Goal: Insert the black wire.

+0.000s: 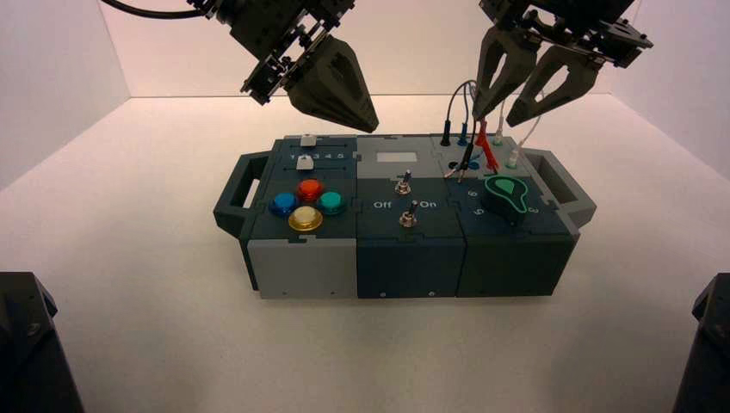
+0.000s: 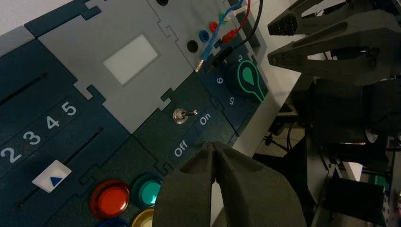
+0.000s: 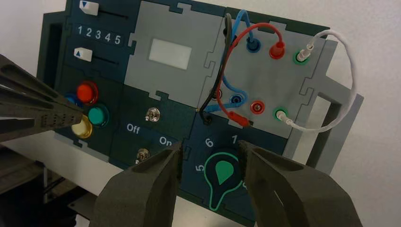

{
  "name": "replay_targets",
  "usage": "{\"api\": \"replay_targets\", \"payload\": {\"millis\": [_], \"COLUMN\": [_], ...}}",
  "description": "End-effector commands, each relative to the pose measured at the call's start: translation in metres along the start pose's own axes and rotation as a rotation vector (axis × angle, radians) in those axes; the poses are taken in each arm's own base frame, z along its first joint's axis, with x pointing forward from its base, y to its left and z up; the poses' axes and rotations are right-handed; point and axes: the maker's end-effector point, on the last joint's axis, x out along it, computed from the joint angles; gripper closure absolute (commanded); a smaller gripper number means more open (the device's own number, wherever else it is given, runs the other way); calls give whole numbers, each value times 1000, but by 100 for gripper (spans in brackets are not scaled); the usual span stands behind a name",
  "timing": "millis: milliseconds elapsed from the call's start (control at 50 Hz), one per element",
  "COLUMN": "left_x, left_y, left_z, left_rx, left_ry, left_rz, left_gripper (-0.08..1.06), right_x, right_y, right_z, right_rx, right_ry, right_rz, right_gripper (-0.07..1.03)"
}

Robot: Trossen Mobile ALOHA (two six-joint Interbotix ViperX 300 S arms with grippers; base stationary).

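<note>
The black wire (image 3: 218, 75) runs down across the grey socket panel (image 3: 283, 85) of the box. Its loose plug (image 2: 223, 53) lies on the panel's edge by the knob, crossing the red and blue wires; in the high view this plug (image 1: 466, 157) leans there too. A dark plug (image 1: 445, 133) stands in a back socket. My right gripper (image 1: 498, 119) hangs open above the sockets, holding nothing; in its wrist view the right gripper (image 3: 210, 145) frames the knob. My left gripper (image 1: 366, 125) hovers shut and empty over the box's back middle, and its wrist view shows the left gripper (image 2: 215, 146) near the toggle switch.
A black knob with green pointer (image 3: 222, 172) sits in front of the sockets. Red wire (image 3: 236, 118), blue wire (image 3: 241, 21) and white wire (image 3: 347, 56) crowd the panel. Two toggle switches (image 1: 406, 200), coloured buttons (image 1: 307, 205) and sliders (image 3: 87, 54) fill the box's middle and left.
</note>
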Motion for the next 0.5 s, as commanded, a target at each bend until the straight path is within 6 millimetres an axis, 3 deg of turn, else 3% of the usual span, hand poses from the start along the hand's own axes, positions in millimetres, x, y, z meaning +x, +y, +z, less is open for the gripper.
{"api": "replay_targets", "payload": {"millis": [20, 500], "left_x": [-9, -6], "left_y": [-10, -33], "left_z": [12, 8], "left_rx": [24, 62], "left_ry": [-42, -40], "left_rz": [-19, -46], "left_gripper": [101, 101], "right_x": [-6, -7], "right_y": [4, 4], "right_z": [6, 6], "right_rx": [-2, 7], "right_ry": [-31, -34], "right_rz": [11, 11], "right_gripper": [35, 35]}}
